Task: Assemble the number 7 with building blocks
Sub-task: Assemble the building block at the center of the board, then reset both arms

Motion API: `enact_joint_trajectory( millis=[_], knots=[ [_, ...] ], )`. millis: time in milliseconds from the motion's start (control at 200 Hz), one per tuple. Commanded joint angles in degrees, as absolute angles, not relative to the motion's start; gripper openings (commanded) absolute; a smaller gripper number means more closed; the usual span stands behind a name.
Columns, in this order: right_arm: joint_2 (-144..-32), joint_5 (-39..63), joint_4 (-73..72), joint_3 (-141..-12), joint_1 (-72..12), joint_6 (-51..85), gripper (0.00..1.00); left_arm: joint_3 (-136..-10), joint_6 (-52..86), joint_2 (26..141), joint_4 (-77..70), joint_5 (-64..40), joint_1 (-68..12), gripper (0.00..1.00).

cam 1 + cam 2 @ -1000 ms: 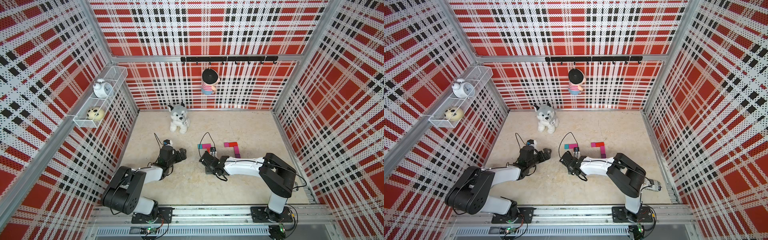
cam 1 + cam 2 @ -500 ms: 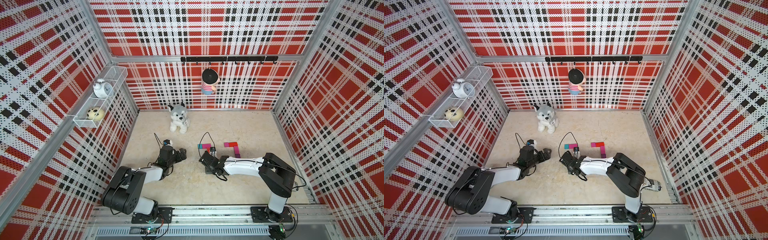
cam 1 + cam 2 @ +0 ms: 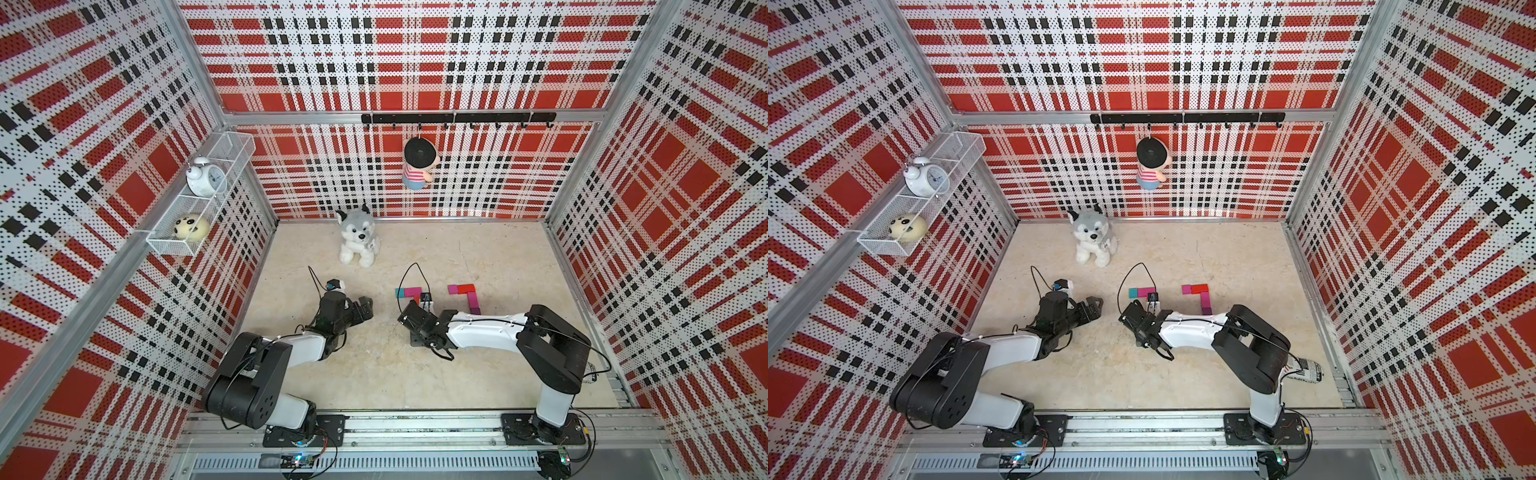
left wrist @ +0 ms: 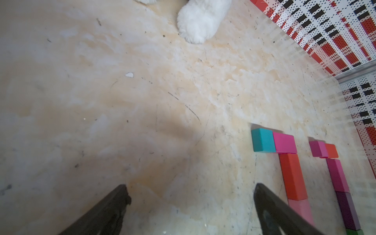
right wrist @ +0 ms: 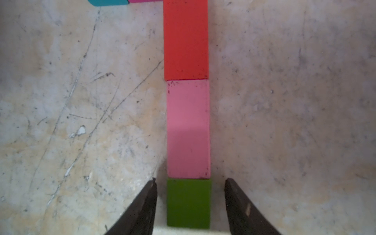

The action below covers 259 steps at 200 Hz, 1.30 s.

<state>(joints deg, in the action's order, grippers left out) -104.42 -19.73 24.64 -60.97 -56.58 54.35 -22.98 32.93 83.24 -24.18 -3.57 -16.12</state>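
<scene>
Building blocks form two figures of the number 7 on the floor. One has a teal block (image 4: 262, 140) and a magenta block (image 4: 284, 143) as its bar, then a red-orange block (image 5: 185, 38), a pink block (image 5: 188, 128) and a green block (image 5: 188, 203) as its stem. My right gripper (image 5: 191, 180) is open, its fingers either side of the green block with a gap on each side. The second 7 (image 3: 467, 296) lies to the right in magenta, red-orange and purple. My left gripper (image 4: 190, 188) is open over bare floor, left of the blocks.
A plush dog (image 3: 356, 243) sits at the back of the floor, beyond the left gripper. A wire shelf (image 3: 166, 245) on the left wall holds a clock and a toy. A doll (image 3: 417, 166) hangs on the back wall. Plaid walls close in three sides.
The right gripper's jaws have come apart and let go of the green block. Neither arm has visibly moved.
</scene>
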Motion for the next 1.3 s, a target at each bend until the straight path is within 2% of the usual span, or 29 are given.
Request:
enact_joint_trajectory(
  millis=[0, 105, 165, 276, 316, 331, 351, 431, 661, 762, 837, 932, 1082, 1183, 1293],
  knots=[
    [-101.41, -20.98, 25.95, -60.67, -57.20, 55.18, 0.59, -23.11, 31.99, 83.01, -23.65, -2.86, -15.76, 0.98],
    [-99.72, -22.87, 25.95, -60.23, -57.73, 55.04, 0.60, -23.20, 32.01, 82.61, -23.38, -2.51, -15.73, 0.98],
    [-98.31, -24.50, 25.34, -60.03, -58.32, 54.29, 0.68, -23.10, 31.99, 82.16, -23.21, -2.21, -15.79, 0.98],
    [-95.43, -26.62, 24.07, -60.03, -59.22, 50.79, 0.73, -23.18, 31.82, 80.92, -22.90, -1.61, -15.66, 0.98],
    [-94.39, -27.13, 24.16, -60.18, -59.31, 49.46, 0.87, -23.33, 31.65, 80.44, -22.54, -1.46, -15.60, 0.98],
    [-94.03, -27.42, 24.17, -60.20, -59.30, 48.69, 0.97, -23.39, 31.52, 80.30, -22.32, -1.37, -15.61, 0.98],
    [-93.41, -27.61, 24.24, -60.29, -59.32, 47.56, 1.00, -23.59, 31.40, 80.10, -21.98, -1.26, -15.49, 0.98],
    [-90.67, -31.04, 25.12, -60.92, -59.32, 42.80, 1.00, -24.23, 30.46, 79.05, -20.89, -0.50, -15.42, 0.98],
    [-78.91, -51.04, 24.08, -59.36, -59.09, 28.15, 1.00, -27.92, 26.83, 74.90, -15.37, 4.25, -15.47, 0.98],
    [-71.69, -61.15, 17.50, -54.34, -58.19, 19.76, 1.00, -27.81, 24.95, 72.77, -15.37, 8.88, -15.56, 0.98],
    [-64.57, -65.93, 4.38, -45.55, -54.95, 8.28, 1.00, -27.14, 21.76, 71.65, -17.47, 12.00, -15.56, 0.98],
    [-54.64, -57.88, -17.17, -32.54, -44.93, -2.71, 1.00, -26.94, 19.49, 70.55, -21.19, 15.45, -13.68, 0.98],
    [-45.57, -42.28, -42.95, -14.84, -26.01, -3.85, 1.00, -26.19, 12.57, 69.74, -27.22, 24.09, -11.49, 0.98],
    [-48.31, -37.39, -49.17, -11.11, -18.78, -0.65, 1.00, -26.52, 11.50, 71.19, -28.85, 24.53, -7.96, 0.98],
    [-57.66, -35.74, -48.52, -13.31, -17.31, -2.94, 1.00, -24.34, 10.10, 72.80, -34.85, 24.83, -5.59, 0.98]
  ],
)
